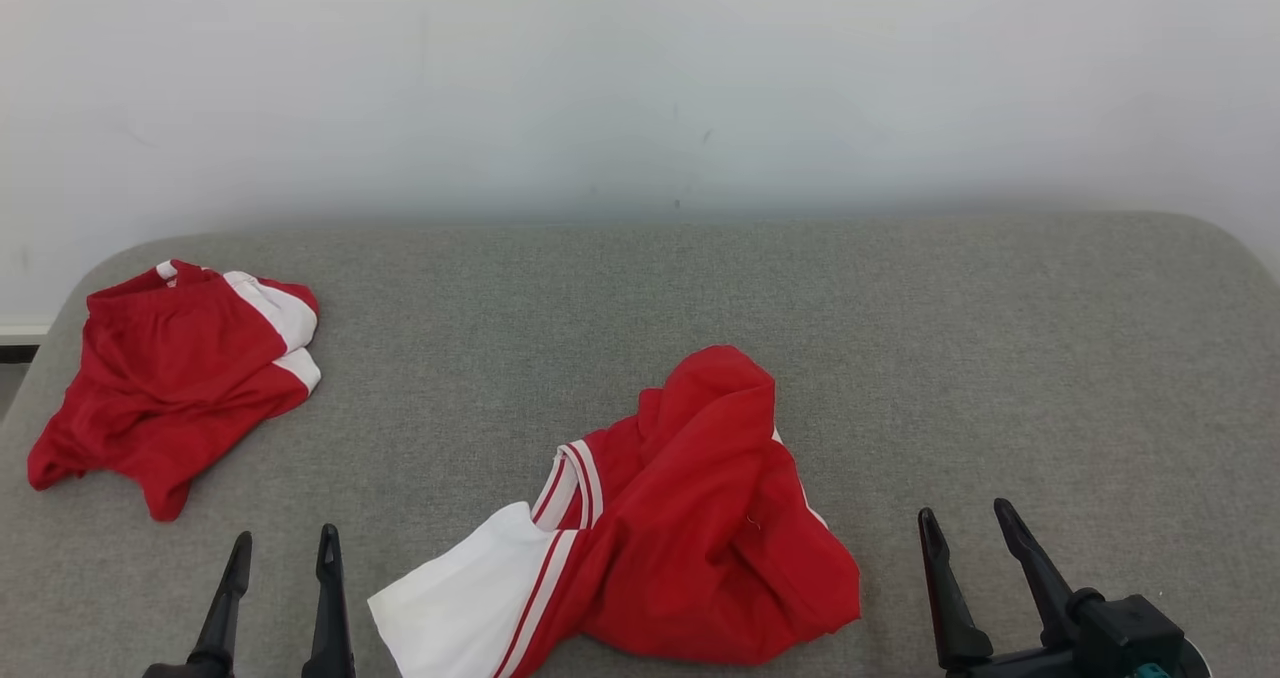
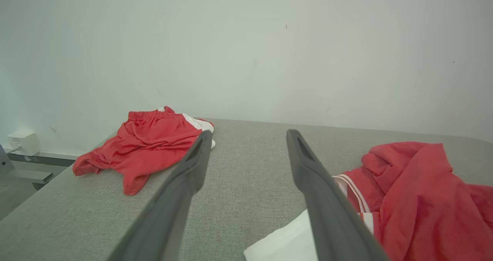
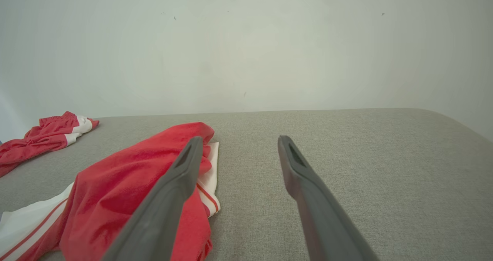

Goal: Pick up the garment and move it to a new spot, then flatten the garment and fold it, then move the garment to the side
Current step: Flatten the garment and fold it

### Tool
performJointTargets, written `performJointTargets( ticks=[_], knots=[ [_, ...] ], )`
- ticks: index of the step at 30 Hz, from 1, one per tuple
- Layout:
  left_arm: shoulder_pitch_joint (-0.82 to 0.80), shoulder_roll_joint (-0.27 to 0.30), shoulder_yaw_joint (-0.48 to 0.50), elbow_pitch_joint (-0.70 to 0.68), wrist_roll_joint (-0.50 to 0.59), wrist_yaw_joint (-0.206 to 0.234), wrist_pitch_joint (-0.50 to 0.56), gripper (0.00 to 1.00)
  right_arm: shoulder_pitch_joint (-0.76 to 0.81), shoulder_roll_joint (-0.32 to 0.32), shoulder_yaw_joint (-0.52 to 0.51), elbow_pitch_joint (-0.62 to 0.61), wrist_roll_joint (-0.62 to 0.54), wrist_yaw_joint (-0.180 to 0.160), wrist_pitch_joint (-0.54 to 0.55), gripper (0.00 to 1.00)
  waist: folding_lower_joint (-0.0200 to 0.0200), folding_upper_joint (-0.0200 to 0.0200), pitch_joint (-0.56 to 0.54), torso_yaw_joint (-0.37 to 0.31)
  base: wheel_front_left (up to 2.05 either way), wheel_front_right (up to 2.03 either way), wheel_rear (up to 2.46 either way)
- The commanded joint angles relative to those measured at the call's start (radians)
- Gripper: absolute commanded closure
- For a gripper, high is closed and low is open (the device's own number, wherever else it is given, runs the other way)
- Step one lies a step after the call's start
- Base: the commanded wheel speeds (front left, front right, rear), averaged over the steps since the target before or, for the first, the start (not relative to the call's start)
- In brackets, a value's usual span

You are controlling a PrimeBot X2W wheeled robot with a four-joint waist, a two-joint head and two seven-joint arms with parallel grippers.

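Garment (image 1: pixel 700 538), 6 o'clock: thin smooth cloth, slight sheen. Tabletop (image 1: pixel 900 308): coarse woven grey fabric, matt. Wall (image 1: pixel 640 78), 12 o'clock: smooth matt.

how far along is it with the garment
Done: nothing visible; the garment lies crumpled. In hand: nothing; the left gripper and right gripper stand open and empty either side of it. Left: pick up, move, flatten, fold, set aside.

Desk (image 1: pixel 1000 338): covered in grey woven fabric, with the far corners rounded.
Garment (image 1: pixel 690 518): red with white panels and stripes, seen crumpled at the near middle.
Second garment (image 1: pixel 170 378): red and white, seen bunched near the far left corner.
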Motion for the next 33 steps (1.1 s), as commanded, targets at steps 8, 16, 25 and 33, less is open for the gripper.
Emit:
performJointTargets(
  ticks=[8,16,25,33],
  knots=[
    [0.007,-0.001,-0.003,0.0,0.009,-0.001,-0.003,0.0,-0.024,-0.013,0.024,0.02,-0.012,-0.002,0.022,0.0,0.0,0.0,-0.003,0.019,0.0,0.0,0.0],
    [-0.006,-0.002,-0.019,0.006,0.007,-0.003,-0.004,0.0,-0.113,-0.04,0.075,0.131,-0.002,-0.002,0.061,0.0,0.0,0.0,0.01,0.06,0.0,0.0,0.0],
    [-0.03,-0.004,-0.04,0.014,-0.001,-0.001,-0.003,0.0,-0.235,-0.05,0.134,0.354,0.01,-0.002,0.061,0.0,0.0,0.0,0.048,0.123,0.0,0.0,0.0],
    [-0.043,-0.005,-0.04,0.031,-0.007,-0.004,-0.003,0.0,-0.343,-0.068,0.163,0.552,0.057,-0.002,0.015,1.0,0.0,0.0,0.052,0.145,0.0,0.0,0.0]
  ],
)
